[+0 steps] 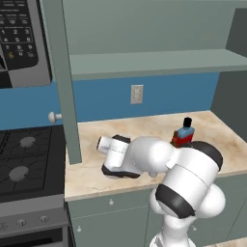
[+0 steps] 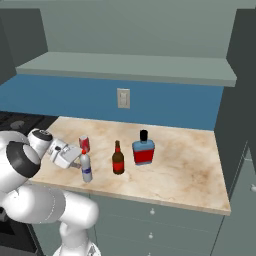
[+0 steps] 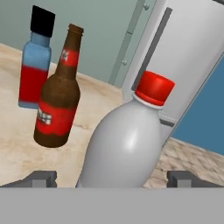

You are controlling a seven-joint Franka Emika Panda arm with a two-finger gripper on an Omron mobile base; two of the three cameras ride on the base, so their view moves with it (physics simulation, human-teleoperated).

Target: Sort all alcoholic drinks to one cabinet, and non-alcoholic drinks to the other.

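White plastic bottle (image 3: 124, 144) sits between the wide-open jaws, nothing gripped yet. In the hand view both finger tips (image 3: 41, 178) flank its lower body with clear gaps each side. The gripper (image 2: 78, 161) comes in from the left, low over the counter (image 2: 190, 165).

Risks, as I judge them:
- Bottle is tall and narrow with a rounded shoulder. A high or off-centre close could tip it or squirt it out of the jaws.
- Red can (image 2: 84, 144) stands just behind the bottle, on the far side. A sideways swing towards it and the bottle or a finger may knock it.
- Beer bottle (image 2: 118, 158) is near on the right. A toppling white bottle, or a wide swing on lift-out, could take it down. It is slim and looks easy to tip.
- Flat bottle (image 2: 143, 148) is further right and a bit farther back, so less exposed.

Look of the target: white body, red cap, upright, blue label low down in the right base view. It stands towards the near left of the counter, under the open cabinet shelf (image 2: 135, 67).
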